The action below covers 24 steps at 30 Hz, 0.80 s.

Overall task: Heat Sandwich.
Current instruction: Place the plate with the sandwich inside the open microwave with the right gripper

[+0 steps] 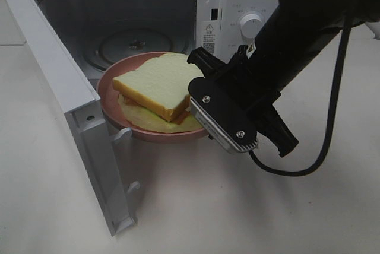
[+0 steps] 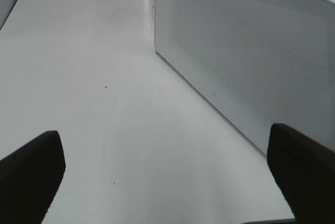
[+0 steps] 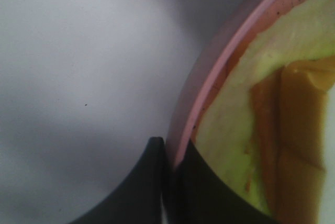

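Observation:
The sandwich (image 1: 157, 85), thick white bread with tan crust, lies on a round pink plate (image 1: 142, 130) at the mouth of the open microwave (image 1: 249, 5). My right gripper (image 1: 205, 124) is shut on the plate's right rim. In the right wrist view its dark fingers (image 3: 157, 182) pinch the pink rim (image 3: 209, 82), with the sandwich's pale bread and brown filling (image 3: 293, 130) just beyond. My left gripper (image 2: 167, 150) is open and empty above the table, beside the microwave's perforated side wall (image 2: 251, 51). It does not show in the exterior view.
The microwave door (image 1: 65, 99) swings out to the left of the plate. The glass turntable (image 1: 127, 43) lies inside the cavity behind the plate. A control knob (image 1: 251, 25) is on the right panel. A black cable (image 1: 329, 129) hangs from the right arm.

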Available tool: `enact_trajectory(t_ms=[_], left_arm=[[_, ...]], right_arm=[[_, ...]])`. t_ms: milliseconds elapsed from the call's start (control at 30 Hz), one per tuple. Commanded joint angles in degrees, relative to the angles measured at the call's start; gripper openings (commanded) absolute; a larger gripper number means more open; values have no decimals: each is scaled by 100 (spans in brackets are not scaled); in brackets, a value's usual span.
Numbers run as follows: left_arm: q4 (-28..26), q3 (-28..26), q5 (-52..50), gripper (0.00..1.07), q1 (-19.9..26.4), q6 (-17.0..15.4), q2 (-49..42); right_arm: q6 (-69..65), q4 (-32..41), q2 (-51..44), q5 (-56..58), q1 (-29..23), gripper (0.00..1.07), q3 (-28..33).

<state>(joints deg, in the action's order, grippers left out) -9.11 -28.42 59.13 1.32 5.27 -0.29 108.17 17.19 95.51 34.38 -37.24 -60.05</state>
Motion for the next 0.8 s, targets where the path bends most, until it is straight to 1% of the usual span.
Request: enact_trajectory(t_ms=[33, 200, 467, 567, 800], left_arm=[[-17, 17, 6, 103, 17, 11, -138], [-17, 17, 6, 103, 17, 11, -138], [-17, 17, 6, 103, 17, 11, -138], [-17, 17, 6, 103, 17, 11, -138], [-17, 17, 6, 103, 17, 11, -138]], right_arm=[[264, 367, 120, -74, 86, 0, -223], [441, 544, 321, -63, 155, 0, -413], [470, 544, 590, -40, 218, 0, -819], [481, 544, 808, 126, 218, 0, -1117], [481, 527, 1020, 178, 212, 0, -1415]])
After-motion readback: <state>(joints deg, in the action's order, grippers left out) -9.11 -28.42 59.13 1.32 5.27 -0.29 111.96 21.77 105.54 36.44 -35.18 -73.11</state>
